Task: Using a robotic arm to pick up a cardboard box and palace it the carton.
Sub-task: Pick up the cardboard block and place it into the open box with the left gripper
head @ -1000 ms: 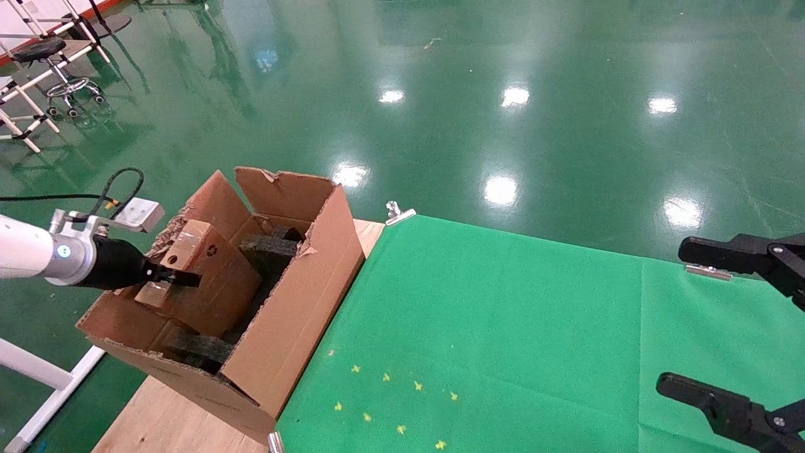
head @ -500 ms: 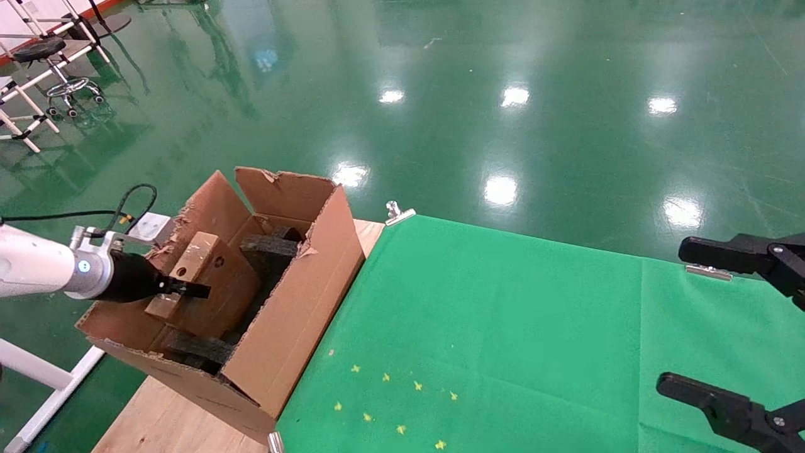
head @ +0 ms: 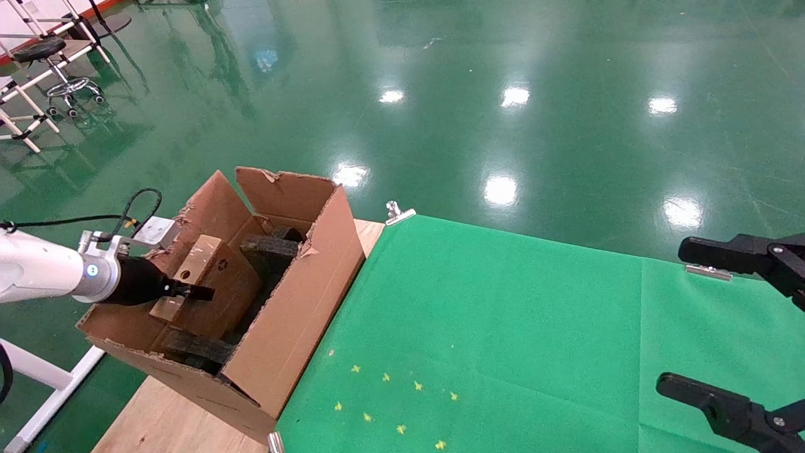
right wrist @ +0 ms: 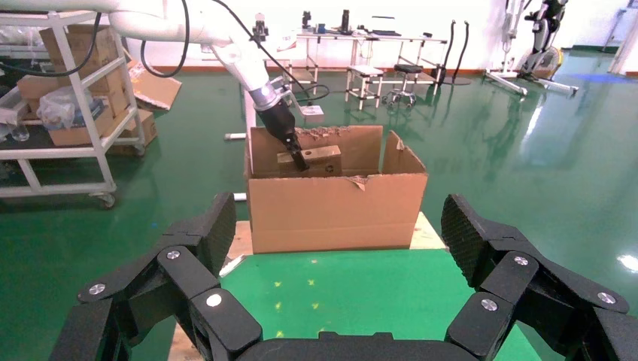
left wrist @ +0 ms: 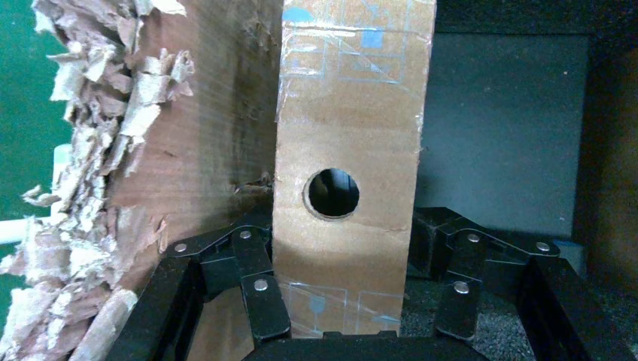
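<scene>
The small brown cardboard box (head: 217,283) with a round hole sits tilted inside the large carton (head: 295,314), next to the carton's torn left wall. My left gripper (head: 192,292), on the white arm with the blue ring, reaches over that wall and is shut on the box. In the left wrist view the black fingers (left wrist: 259,286) clamp both sides of the box (left wrist: 350,135) just below its hole. My right gripper (head: 671,316) hangs open over the green cloth at the far right, nothing between its fingers (right wrist: 203,233). From there the carton (right wrist: 335,210) shows ahead.
Black foam blocks (head: 270,245) lie inside the carton. The carton stands on the wooden table end (head: 170,421), beside the green cloth (head: 503,327) with yellow marks (head: 390,402). Metal clips (head: 396,212) hold the cloth's far edge. A white frame rail (head: 38,371) runs below left.
My left gripper has sunk a little and shifted right, carrying the cardboard box deeper into the carton. The right arm has not moved.
</scene>
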